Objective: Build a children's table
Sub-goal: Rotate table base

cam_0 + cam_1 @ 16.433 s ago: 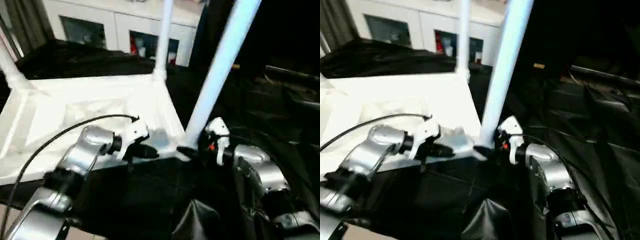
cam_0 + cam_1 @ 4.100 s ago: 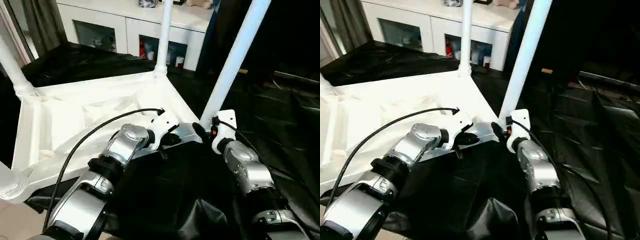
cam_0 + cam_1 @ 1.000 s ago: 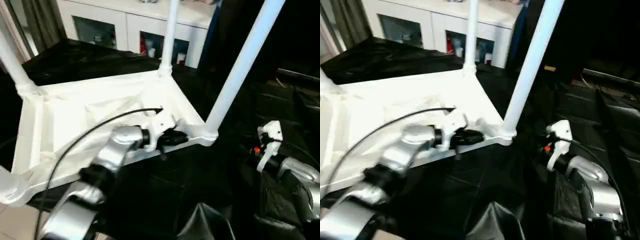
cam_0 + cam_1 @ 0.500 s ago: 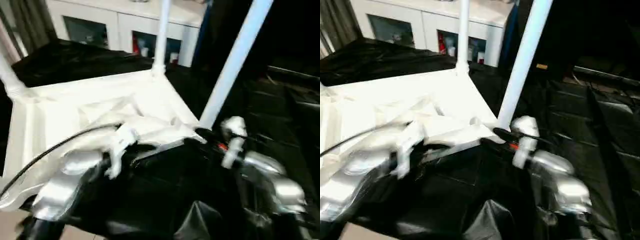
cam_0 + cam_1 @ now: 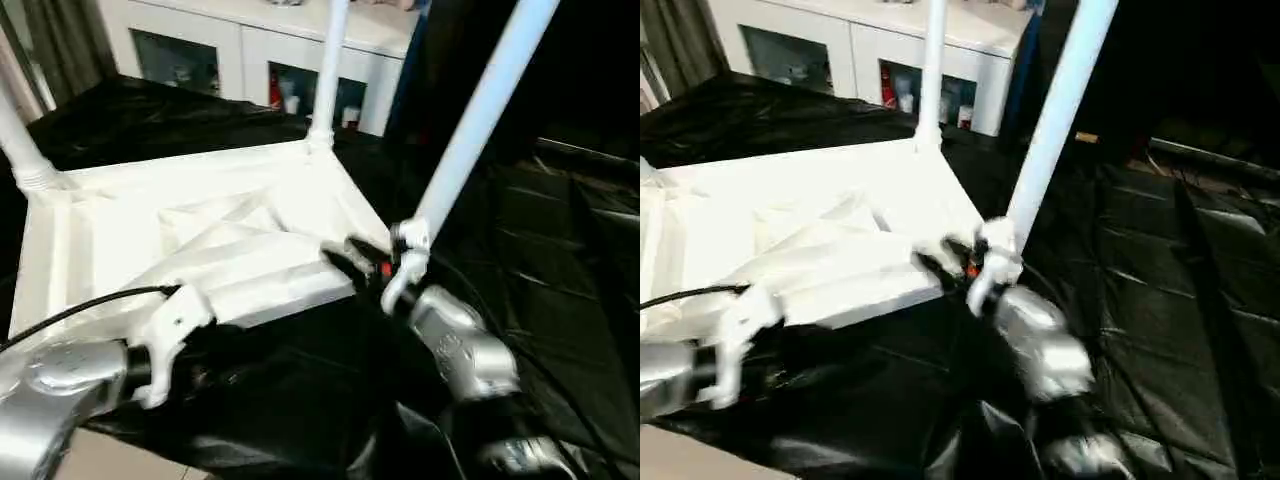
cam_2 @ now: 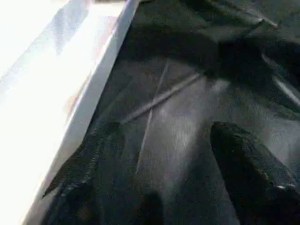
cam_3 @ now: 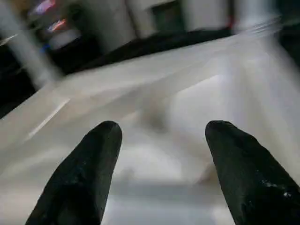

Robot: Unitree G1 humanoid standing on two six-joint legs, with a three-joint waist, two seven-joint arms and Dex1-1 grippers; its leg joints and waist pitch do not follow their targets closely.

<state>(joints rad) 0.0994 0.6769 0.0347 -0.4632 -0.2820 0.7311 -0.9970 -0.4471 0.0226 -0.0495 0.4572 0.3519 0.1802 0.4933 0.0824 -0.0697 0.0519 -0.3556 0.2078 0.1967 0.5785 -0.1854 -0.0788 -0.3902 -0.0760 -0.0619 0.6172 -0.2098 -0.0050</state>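
Children's table (image 5: 200, 240): upturned on black sheet (image 5: 560, 280); legs up; right gripper (image 7: 161, 136) at four o'clock corner, fingers spread, empty; left gripper (image 6: 164, 154) at seven o'clock, released.

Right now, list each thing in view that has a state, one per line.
Table top: upside down, ribbed underside up, on black sheeting.
Table legs: seated in the corner sockets, pointing up.
Left tool: open, empty, beside the top's near edge.
Right tool: open, empty, at the near right corner.
Cabinet: glass doors closed.
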